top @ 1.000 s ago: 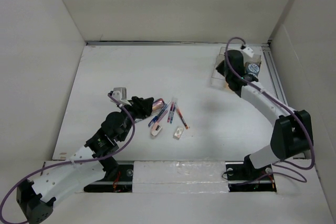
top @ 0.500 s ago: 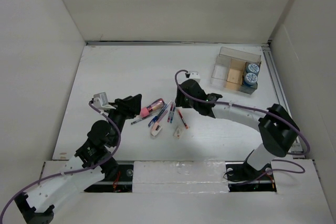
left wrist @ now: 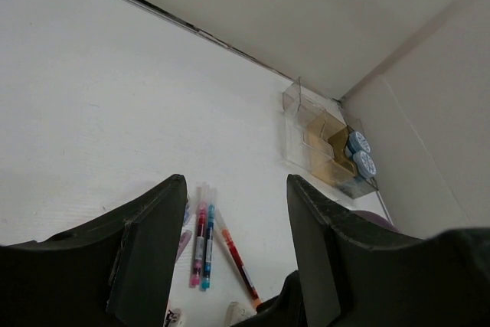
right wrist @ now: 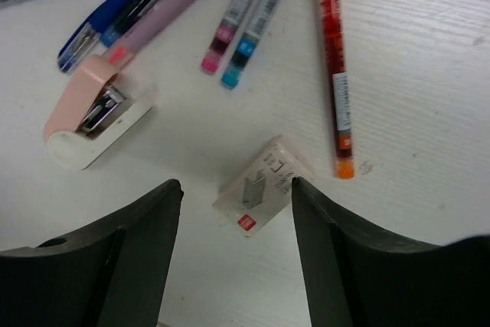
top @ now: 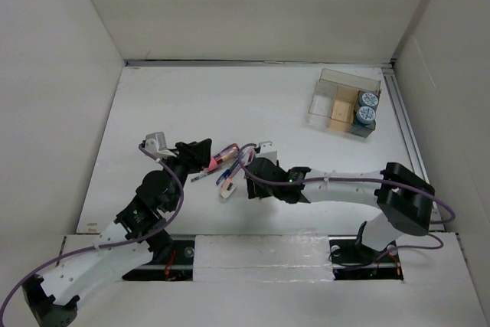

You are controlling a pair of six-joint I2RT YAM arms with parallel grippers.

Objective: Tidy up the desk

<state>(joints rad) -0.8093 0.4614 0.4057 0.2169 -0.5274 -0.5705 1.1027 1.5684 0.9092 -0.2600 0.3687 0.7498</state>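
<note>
My right gripper [right wrist: 235, 188] hangs wide open and empty right above a small white packet [right wrist: 256, 193], staples I think, though the print is too small to read. A pink and white stapler [right wrist: 96, 116] lies just left of the packet. Beyond it the pens [right wrist: 230, 24] fan out, an orange-red pen [right wrist: 334, 74] nearest. My left gripper [left wrist: 233, 185] is spread open too, holding nothing. The packet sits on the white desk [top: 230, 97], toward its near edge. A clear tray [top: 344, 105] stands well apart from it.
</note>
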